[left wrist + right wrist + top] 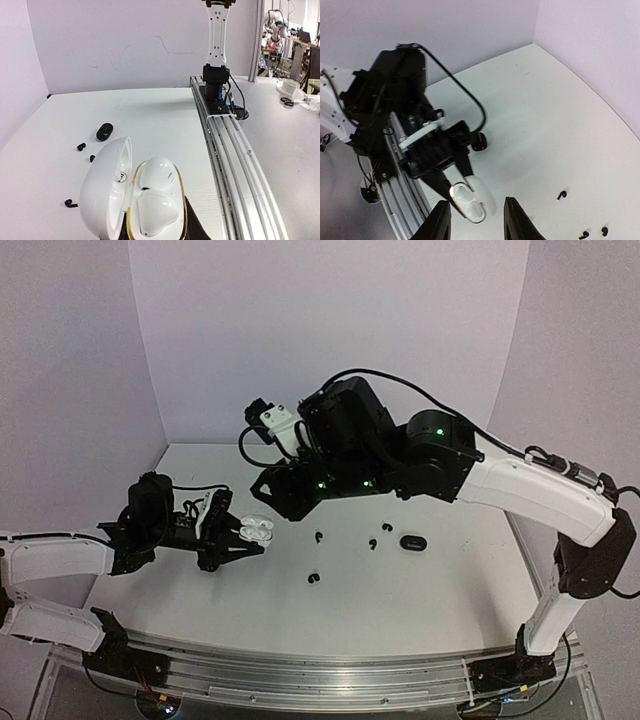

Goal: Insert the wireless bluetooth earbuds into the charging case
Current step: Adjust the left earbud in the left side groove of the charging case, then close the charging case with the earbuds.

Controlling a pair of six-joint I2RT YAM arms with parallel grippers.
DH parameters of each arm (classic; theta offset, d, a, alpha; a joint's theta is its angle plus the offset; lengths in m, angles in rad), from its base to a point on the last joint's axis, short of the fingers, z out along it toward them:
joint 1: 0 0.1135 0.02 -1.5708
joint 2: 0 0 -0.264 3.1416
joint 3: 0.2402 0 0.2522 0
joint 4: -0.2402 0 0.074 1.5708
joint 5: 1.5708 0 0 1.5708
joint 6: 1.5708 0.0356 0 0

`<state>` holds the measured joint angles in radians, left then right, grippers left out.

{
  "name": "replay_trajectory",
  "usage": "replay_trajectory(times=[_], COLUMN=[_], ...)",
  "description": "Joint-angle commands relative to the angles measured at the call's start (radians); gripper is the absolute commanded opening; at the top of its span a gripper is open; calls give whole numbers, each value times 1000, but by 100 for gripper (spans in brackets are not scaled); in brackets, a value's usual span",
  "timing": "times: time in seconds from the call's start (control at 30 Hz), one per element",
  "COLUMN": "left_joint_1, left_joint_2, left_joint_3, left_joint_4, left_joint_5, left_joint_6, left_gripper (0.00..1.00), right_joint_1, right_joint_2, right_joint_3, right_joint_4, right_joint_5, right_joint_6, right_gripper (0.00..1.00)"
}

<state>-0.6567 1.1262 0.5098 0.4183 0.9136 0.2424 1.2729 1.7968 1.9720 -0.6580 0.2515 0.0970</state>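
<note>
1. Earbuds: the two white ones sit in the pockets of the open white case. Four black earbuds lie loose on the table, at 3 to 4 o'clock from that case in the top view.
2. Left gripper is clamped on the white case, open side up. In its wrist view the lid swings out toward 9 o'clock.
3. Right gripper hovers just over the case, fingers partly open and carrying nothing.
4. Step, as I judge it: the white pair looks seated. The next move is to shut the lid or reach for the black earbuds near the black case at 3 o'clock.
5. Writing: a small dark mark sits inside the lid, too small to read.
</note>
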Motion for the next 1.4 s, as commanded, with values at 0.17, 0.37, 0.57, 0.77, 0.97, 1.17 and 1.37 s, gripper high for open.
replay_trajectory(times=[0.17,0.37,0.57,0.77,0.97,1.17,1.37], left_joint_1=[-4,-5,-6,-6,-5,-3,-1], left_joint_2=[-31,-28,-25,-15,-17,4,6], left_joint_3=[72,79,83,88,91,102,127], left_joint_4=[-72,-102,-140,-149,-147,-122,-129], left_joint_5=[-36,-26,-37,-82,-108,-173,-79], left_joint_6=[239,292,432,545,544,436,154], left_gripper=[0,0,0,0,0,0,0], right_joint_1=[-39,-44,-70,-72,-72,-69,-92], right_joint_2=[49,82,118,178,195,157,62], right_joint_3=[-38,-46,-31,6,4,-25,-42], right_joint_4=[46,46,42,10,-7,-8,-6], right_joint_5=[189,179,138,75,-4,-31,87], right_joint_6=[240,315,376,373,366,366,388], right_gripper=[34,34,33,31,30,31,35])
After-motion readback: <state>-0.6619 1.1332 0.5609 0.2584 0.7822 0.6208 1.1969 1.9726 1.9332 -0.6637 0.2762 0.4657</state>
